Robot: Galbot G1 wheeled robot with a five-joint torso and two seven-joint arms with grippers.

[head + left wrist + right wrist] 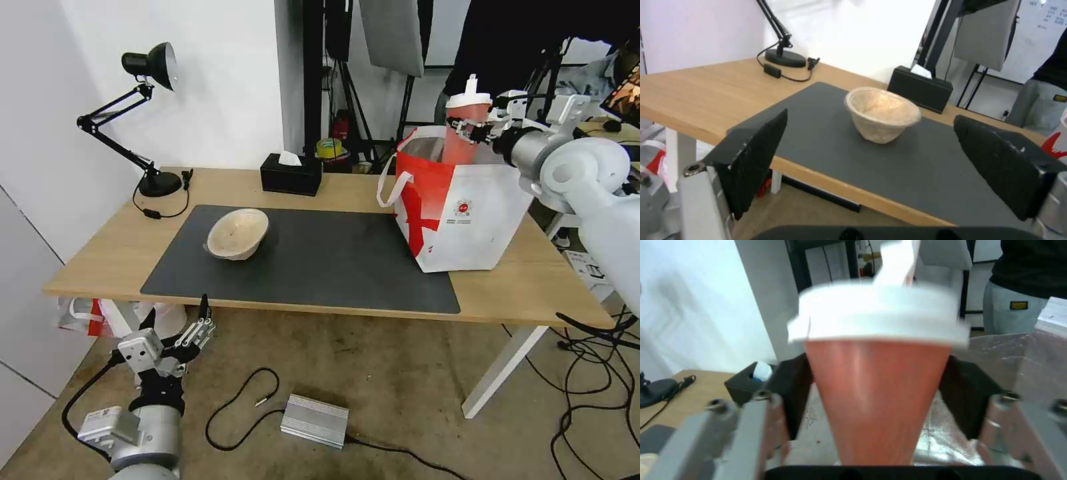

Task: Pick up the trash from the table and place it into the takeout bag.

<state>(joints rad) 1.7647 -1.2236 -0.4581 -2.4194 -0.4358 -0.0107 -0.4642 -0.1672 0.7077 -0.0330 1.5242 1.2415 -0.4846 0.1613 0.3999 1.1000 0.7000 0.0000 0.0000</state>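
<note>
Starting with the head view: the red drink cup [462,130] is being released just under its white lid by the right gripper [470,131] and is upright over the open mouth of the takeout bag [460,213], its lower part already hidden behind the bag's rim. The bag is stood at the right end of the table [107,257], partly on the dark grey mat [333,260]. The beige bowl [237,233] is left on the mat, tilted, well apart from the bag. The left gripper [190,337] is held above table height, in front of the table's near edge. The black tissue box [291,175] and desk lamp [143,120] are seen along the far side.

Over to the left wrist view: the left jaws are spread wide with nothing between them, and the beige bowl [881,114] is framed beyond them on the mat, untouched.

Now the right wrist view: the cup [878,390] is between both black pads [793,396], which are opening, and the bag's silver foil lining [1031,373] is visible beneath and beside it.

Judging progress: the cup is just being let go, the beige bowl remains to be collected, and the white bowl's whereabouts cannot be told from these pictures.
</note>
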